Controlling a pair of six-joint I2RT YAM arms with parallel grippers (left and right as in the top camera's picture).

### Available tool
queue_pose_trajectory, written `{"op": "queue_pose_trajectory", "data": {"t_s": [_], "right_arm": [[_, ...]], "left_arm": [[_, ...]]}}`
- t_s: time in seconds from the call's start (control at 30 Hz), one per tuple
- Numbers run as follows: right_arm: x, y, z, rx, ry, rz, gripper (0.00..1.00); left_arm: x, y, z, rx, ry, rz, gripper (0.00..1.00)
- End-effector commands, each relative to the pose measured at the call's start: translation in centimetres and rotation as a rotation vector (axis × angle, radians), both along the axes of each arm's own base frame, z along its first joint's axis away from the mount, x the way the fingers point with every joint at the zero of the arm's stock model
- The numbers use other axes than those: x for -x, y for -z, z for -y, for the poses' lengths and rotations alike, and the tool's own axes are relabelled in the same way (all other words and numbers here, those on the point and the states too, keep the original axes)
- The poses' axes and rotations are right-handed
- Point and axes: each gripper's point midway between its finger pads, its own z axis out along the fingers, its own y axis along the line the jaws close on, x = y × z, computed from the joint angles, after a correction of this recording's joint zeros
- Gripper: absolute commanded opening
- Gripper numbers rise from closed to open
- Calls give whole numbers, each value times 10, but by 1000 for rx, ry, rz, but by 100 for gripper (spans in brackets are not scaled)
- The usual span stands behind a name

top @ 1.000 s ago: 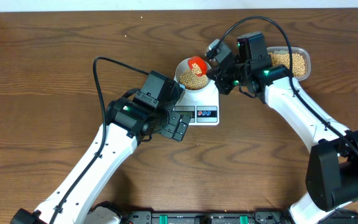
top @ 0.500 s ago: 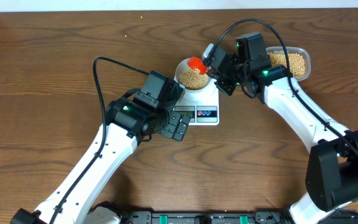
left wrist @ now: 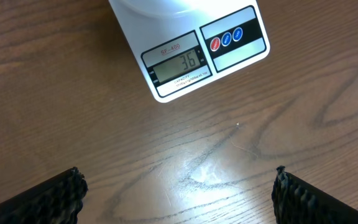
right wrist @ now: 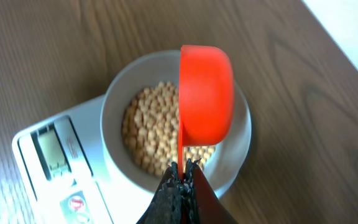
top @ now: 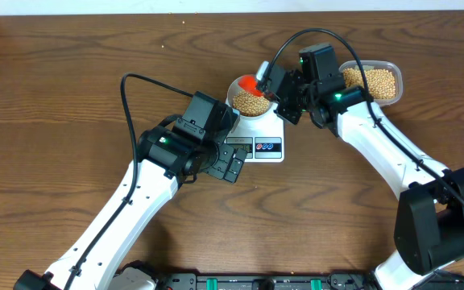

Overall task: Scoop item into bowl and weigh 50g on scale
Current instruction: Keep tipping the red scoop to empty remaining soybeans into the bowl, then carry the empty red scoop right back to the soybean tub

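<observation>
The bowl [top: 235, 90] stands on the white scale [top: 266, 129] and holds a heap of tan beans [top: 253, 101]. My right gripper [top: 274, 87] is shut on the handle of a red scoop [top: 250, 81], which is tipped on its side over the bowl. In the right wrist view the scoop [right wrist: 206, 93] hangs over the beans [right wrist: 151, 134] inside the bowl [right wrist: 114, 109]. My left gripper [top: 230, 167] is open and empty over bare wood in front of the scale. The left wrist view shows the scale's display [left wrist: 178, 63] reading 36.
A clear plastic tub [top: 392, 71] with more beans [top: 373, 80] sits at the back right, behind my right arm. The scale's red and blue buttons [left wrist: 226, 38] face the front. A black cable [top: 127, 97] loops over the table to the left.
My right gripper has turned almost in place with the red scoop, tipping it over the bowl. The left arm has not moved.
</observation>
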Motion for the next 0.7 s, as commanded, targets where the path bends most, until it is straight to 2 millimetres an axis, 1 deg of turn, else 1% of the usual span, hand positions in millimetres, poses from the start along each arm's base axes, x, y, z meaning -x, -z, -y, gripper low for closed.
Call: {"op": "queue_pose_trajectory", "data": {"t_s": [0.0, 0.07, 0.17, 0.3, 0.37, 0.47, 0.57, 0.67], "right_arm": [[-4, -28, -8, -119, 76, -28, 1], [-6, -40, -5, -167, 124, -44, 1], [-6, -63, 3, -233, 185, -51, 1], [-3, -97, 25, -299, 270, -45, 1], [-1, -112, 41, -323, 315, -39, 1], [3, -129, 69, -340, 382, -34, 1], [6, -136, 100, -336, 454, -33, 1], [7, -135, 130, -339, 541, -61, 1]], "left_arm": [[1, 1, -1, 1, 3, -5, 98], [1, 1, -1, 1, 3, -5, 98], [1, 1, -1, 1, 3, -5, 98], [1, 1, -1, 1, 3, -5, 98], [1, 1, -1, 1, 3, -5, 98], [1, 1, -1, 1, 3, -5, 98], [1, 1, -1, 1, 3, -5, 98], [1, 1, -1, 1, 3, -5, 98]]}}
